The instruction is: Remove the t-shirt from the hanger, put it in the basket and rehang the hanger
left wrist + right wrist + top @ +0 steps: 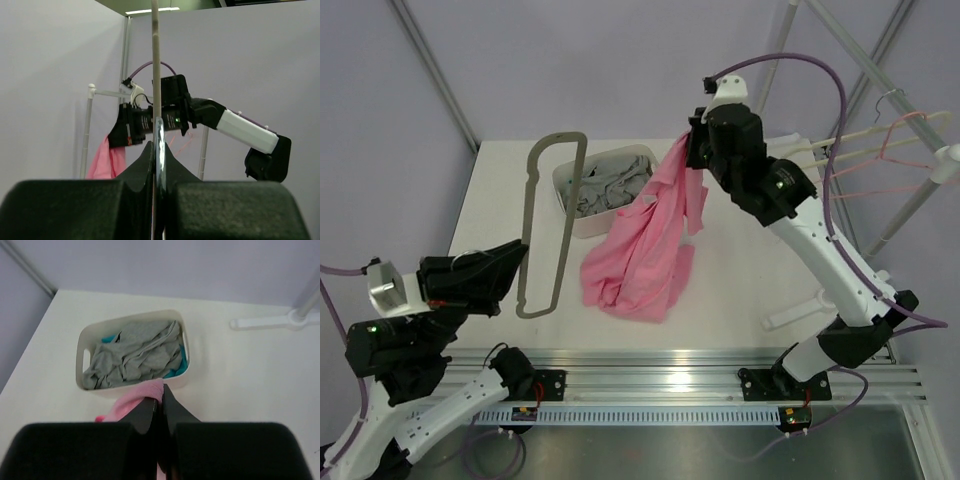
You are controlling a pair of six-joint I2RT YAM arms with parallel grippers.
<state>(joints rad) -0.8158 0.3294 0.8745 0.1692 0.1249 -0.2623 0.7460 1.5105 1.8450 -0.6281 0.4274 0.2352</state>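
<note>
Right pincer (161, 392): jaws closed on a fold of the plain bright pink soft-fabric t-shirt (645, 250). The shirt hangs from the pincer in front of the white plastic tub (582, 226), and its lower part pools on the bench (740, 270). Left pincer (158, 147): closed on the dark grey-brown clothes hanger (560, 136), which stands apart from the shirt. The fabric is judged light, limp and non-fragile; it will sag and drag. Take hold at a bunched fold or hem. Surface: creased, unpatterned.
</note>
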